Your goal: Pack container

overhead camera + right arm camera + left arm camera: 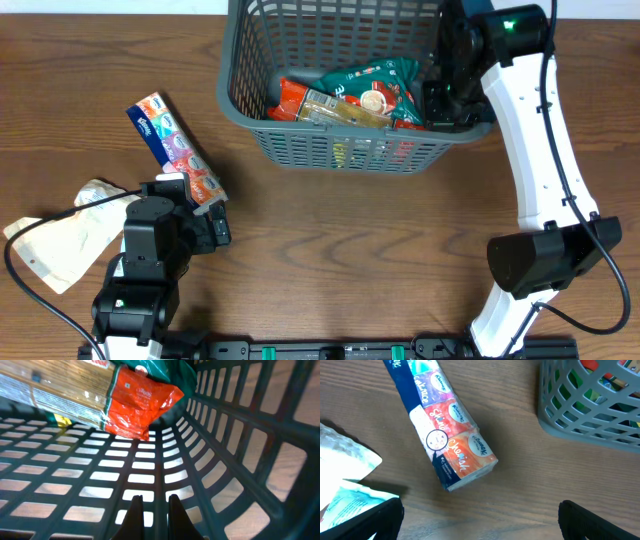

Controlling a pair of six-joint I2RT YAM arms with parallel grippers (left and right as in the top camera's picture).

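On the brown wooden table [340, 250] the container [246, 70] stands at the far edge with packets [360, 90] inside, the right gripper [152, 510] is within it, fingers pressed nearly together on nothing, and the left gripper [480, 520], spread wide, hovers near a tissue pack [450, 435].

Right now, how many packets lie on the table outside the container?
2. The tissue pack lies left of the container. The pale pouch lies farther left, at the table edge. The left arm could hide a small one.
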